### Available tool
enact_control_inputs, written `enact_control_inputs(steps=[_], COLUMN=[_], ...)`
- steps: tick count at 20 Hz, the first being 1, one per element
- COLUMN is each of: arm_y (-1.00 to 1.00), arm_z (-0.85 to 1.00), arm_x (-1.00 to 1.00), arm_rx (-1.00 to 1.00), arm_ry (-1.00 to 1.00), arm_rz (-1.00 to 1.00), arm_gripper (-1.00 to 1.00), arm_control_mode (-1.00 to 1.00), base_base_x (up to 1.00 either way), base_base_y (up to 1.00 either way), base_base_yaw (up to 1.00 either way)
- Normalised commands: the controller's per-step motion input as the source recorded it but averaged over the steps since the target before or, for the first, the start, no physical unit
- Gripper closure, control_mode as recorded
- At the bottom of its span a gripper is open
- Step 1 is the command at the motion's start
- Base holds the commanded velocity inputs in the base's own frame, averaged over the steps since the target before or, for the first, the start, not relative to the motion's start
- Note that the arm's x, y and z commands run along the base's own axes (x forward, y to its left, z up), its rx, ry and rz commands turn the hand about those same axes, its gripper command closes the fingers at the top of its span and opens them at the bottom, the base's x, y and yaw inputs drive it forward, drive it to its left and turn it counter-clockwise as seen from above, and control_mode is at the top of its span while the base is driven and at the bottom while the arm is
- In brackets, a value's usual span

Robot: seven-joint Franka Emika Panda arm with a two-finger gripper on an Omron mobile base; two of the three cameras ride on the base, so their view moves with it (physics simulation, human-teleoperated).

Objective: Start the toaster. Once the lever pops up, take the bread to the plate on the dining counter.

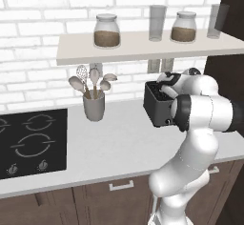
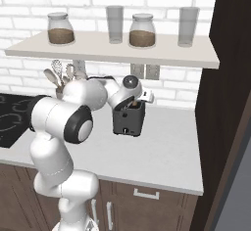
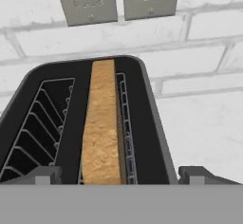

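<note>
Claw point(image 3: 118, 174): spread wide, nothing between the fingers; hangs just above the toaster's top, one fingertip point(image 3: 45, 174) at each side of the picture from the hand, the slice's slot between them.

Toaster point(image 1: 157, 106): dark box on the pale worktop point(image 1: 114, 148), near the brick wall, below two grey wall sockets point(image 3: 116, 0). Two slots on top; small light knob low on its front, seen from the right base camera.

Bread point(image 3: 100, 123): golden-tan slice standing on edge in one slot, its top edge sticking up above the rim; the other slot shows bare wire guides.

Other fittings: utensil pot with spoons and a whisk point(image 1: 94, 105); black hob point(image 1: 31, 143); shelf point(image 1: 143, 47) carrying two jars and two glasses.

Step in hand, judged: the claw is poised over the slice. Whether the lever is up or down cannot be told, so this may be the approach to start toasting or the approach to lift the slice out.

Next move, judged: if the lever is up, lower straight down with the fingers on either flat face of the slice, close on it, and lift clear of the wire guides before carrying. If not, press the lever first.
</note>
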Motion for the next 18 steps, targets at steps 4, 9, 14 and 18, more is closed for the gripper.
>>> enact_control_inputs(steps=[4,9,14,18], arm_y=[0.0,0.0,0.0,0.0], arm_z=[-0.27,-0.3,-0.12,0.0], arm_x=[0.28,0.18,0.0,0.0], arm_rx=[0.0,0.0,0.0,0.0], arm_ry=[0.0,0.0,-0.01,-0.02], arm_rz=[0.0,0.0,0.0,0.0], arm_gripper=[-1.0,-1.0,1.0,1.0], arm_control_mode=[-1.0,-1.0,-1.0,-1.0], base_base_x=[0.0,0.0,0.0,0.0], base_base_y=[0.0,0.0,0.0,0.0], base_base_yaw=[0.0,0.0,0.0,0.0])
